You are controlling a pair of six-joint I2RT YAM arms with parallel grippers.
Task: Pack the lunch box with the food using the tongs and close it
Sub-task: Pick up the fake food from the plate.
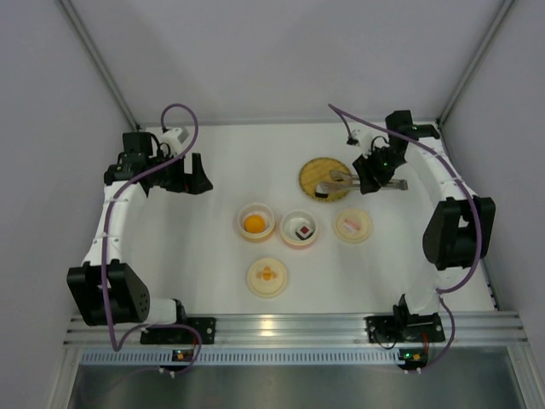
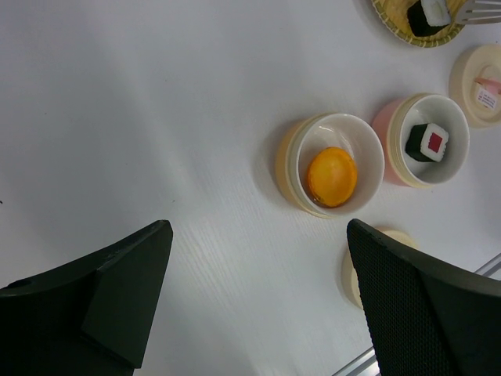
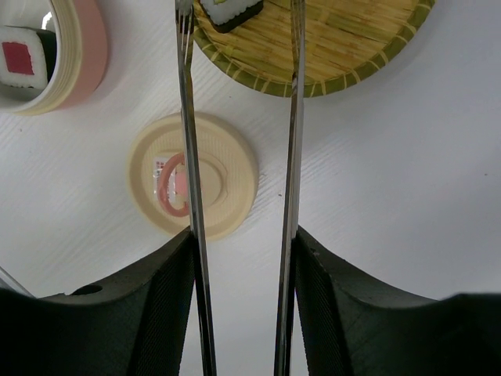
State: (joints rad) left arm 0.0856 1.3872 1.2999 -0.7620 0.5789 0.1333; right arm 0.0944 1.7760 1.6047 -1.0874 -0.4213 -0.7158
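R jaws part-closed, gripping tongs (image 3: pixel 188 157); sushi piece (image 3: pixel 228 12) sits btwn tong arms on bamboo tray (image 3: pixel 352 47). Centre tips on it, squeeze gently, lift straight. L jaws wide open, empty, well away from orange ball (image 2: pixel 331 176).

White desk (image 1: pixel 255 162), matte, with a faint grain visible in the wrist views. Plain pale grey walls (image 1: pixel 289 51) enclose it on three sides. Slanted metal struts (image 1: pixel 96 60) stand at both rear corners. Ribbed aluminium rail (image 1: pixel 289 325) runs along the near edge, with a grey metal ledge (image 1: pixel 289 383) below it. Light is even; shadows are soft.
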